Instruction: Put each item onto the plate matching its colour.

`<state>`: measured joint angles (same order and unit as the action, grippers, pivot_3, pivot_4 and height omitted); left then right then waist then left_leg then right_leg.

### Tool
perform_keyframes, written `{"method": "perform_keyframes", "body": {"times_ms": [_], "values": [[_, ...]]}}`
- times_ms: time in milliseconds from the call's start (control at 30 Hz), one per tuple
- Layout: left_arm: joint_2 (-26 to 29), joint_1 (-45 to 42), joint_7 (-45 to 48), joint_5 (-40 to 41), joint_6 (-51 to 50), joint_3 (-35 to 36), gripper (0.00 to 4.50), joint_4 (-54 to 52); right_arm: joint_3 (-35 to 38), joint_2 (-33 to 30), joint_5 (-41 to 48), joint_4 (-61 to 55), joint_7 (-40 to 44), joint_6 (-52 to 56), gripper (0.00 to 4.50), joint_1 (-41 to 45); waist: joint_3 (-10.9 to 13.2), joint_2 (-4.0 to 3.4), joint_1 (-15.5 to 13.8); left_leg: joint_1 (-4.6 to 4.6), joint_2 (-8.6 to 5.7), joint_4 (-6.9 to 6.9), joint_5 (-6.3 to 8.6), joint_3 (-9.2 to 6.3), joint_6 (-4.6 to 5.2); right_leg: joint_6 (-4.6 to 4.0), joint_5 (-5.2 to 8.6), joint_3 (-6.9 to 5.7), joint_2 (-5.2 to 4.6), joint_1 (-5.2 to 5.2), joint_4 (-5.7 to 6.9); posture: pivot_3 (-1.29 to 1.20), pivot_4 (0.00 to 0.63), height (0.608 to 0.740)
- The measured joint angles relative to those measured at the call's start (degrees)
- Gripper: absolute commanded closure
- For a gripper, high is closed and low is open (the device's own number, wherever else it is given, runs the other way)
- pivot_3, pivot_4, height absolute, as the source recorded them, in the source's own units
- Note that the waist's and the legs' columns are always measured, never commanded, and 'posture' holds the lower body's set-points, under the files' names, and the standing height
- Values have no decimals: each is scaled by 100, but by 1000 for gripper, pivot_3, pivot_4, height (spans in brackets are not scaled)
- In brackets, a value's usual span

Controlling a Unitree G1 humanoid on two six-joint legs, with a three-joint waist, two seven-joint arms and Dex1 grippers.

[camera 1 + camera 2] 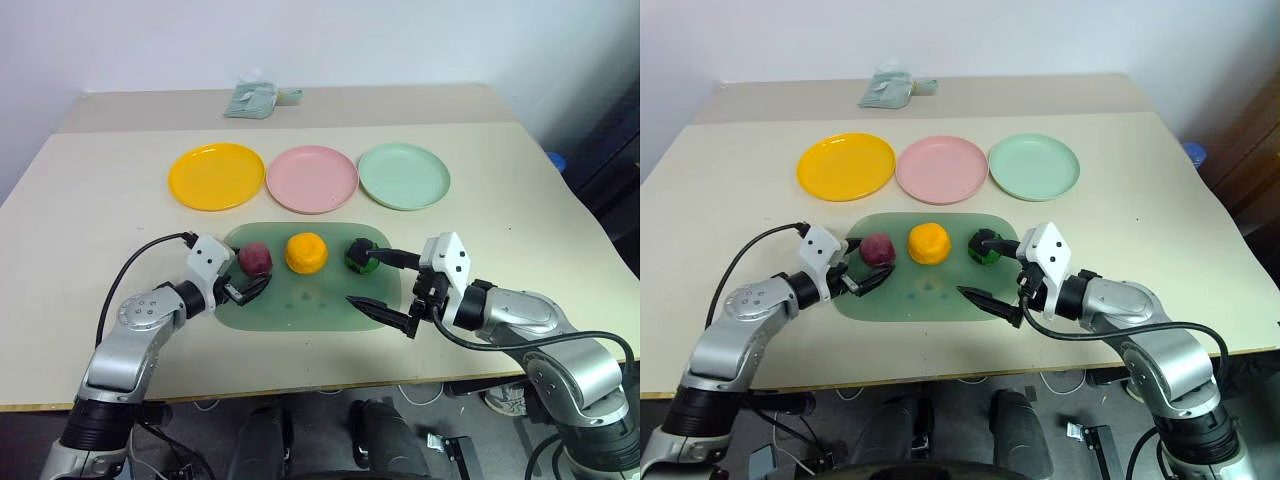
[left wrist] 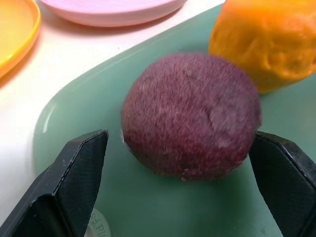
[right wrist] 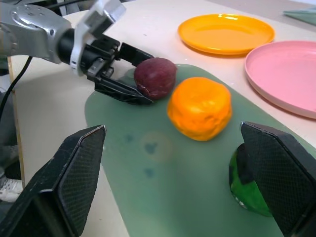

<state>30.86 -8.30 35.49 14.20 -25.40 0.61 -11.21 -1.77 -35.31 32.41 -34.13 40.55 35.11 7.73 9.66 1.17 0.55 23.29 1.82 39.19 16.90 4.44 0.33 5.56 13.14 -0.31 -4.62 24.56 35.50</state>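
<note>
Three items lie in a row on a translucent green board (image 1: 300,300): a maroon item (image 1: 254,257), an orange item (image 1: 306,252) and a dark green item (image 1: 356,256). Behind the board stand the yellow plate (image 1: 216,176), the pink plate (image 1: 312,179) and the mint green plate (image 1: 403,175), all bare. My left gripper (image 1: 248,274) is open, with one finger on each side of the maroon item (image 2: 191,116). My right gripper (image 1: 378,283) is open just right of the board's middle; its far finger (image 1: 388,258) reaches the dark green item (image 3: 247,190).
A folded pale green packet (image 1: 252,100) lies at the table's far edge. A blue object (image 1: 556,160) sits off the table's right side. The table's front edge runs close under both arms. A black cable (image 1: 140,255) loops from my left wrist.
</note>
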Motion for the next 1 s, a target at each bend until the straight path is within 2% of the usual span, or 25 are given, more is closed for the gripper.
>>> {"method": "perform_keyframes", "body": {"times_ms": [567,600,633,700,733,1000], "values": [[-223,-295,-80,-46,-64,-103,0,24,-139,67,-4,-58,-94,72,67,0,0,0,2,0,-1,1,0,0,0,14,-8,0,0,0,2,0,150,740],[-223,-295,-75,-46,-65,-111,527,23,-140,70,-5,-58,-96,72,0,1,0,0,2,0,-2,1,0,0,0,14,-8,0,0,0,2,0,150,740],[-223,-295,-77,-46,-67,-120,778,23,-141,79,-6,-58,-98,72,0,6,0,0,1,0,-2,1,0,0,0,15,-8,0,0,0,2,0,150,740],[-228,-296,-97,-49,-69,-145,1690,23,-144,115,-7,-58,-103,72,0,20,0,0,0,0,-2,2,0,0,0,15,-8,0,0,0,2,0,150,740],[-230,-296,-107,-50,-69,-151,1981,23,-147,128,-9,-58,-105,72,0,29,0,0,1,0,-2,1,0,0,0,15,-8,0,0,0,2,0,150,740],[-244,-297,-222,-115,-70,-149,1981,17,-193,167,-20,-57,-118,71,0,55,0,0,2,0,-1,2,0,-1,0,15,-8,0,0,0,2,0,150,740]]}}
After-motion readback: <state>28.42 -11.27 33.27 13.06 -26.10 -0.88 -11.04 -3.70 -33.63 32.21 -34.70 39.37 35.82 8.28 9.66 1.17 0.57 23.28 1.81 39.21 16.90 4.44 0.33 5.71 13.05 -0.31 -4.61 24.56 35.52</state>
